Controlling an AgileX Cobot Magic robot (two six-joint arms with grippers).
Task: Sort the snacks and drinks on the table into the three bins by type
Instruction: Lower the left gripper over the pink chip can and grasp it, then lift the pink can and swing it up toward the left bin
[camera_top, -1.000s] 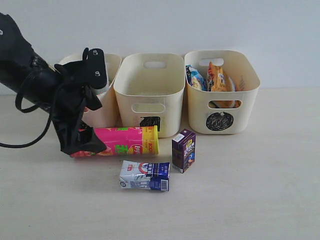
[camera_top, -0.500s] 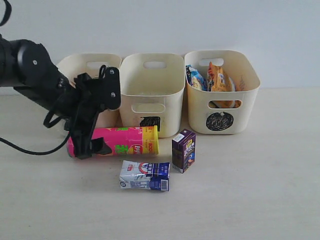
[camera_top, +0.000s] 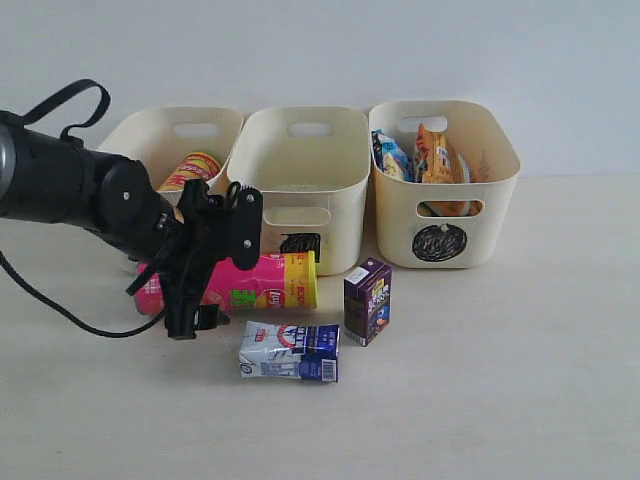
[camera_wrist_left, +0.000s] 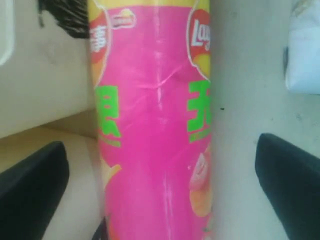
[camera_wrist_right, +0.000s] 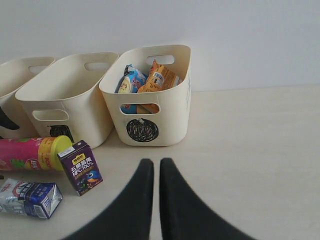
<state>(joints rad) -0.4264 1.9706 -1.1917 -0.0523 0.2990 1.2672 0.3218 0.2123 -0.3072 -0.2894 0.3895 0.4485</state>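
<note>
Pink chip tube (camera_top: 262, 282) is lying on its side on the table (camera_top: 500, 400), right in front of the left bin (camera_top: 215, 228) and middle bin (camera_top: 300, 165). The left gripper (camera_top: 192, 322) sits at the end away from the yellow lid. Left wrist cam: claw wide open, fingers (camera_wrist_left: 32, 185) either side of the tube, not touching it. Right wrist cam: right gripper (camera_wrist_right: 152, 172) pinched closed on nothing, above bare table.

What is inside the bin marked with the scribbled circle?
The circle bin holds a blue-white foil bag and an orange foil bag, both poking above the rim. Its wall hides their lower parts and the bin floor.
</note>
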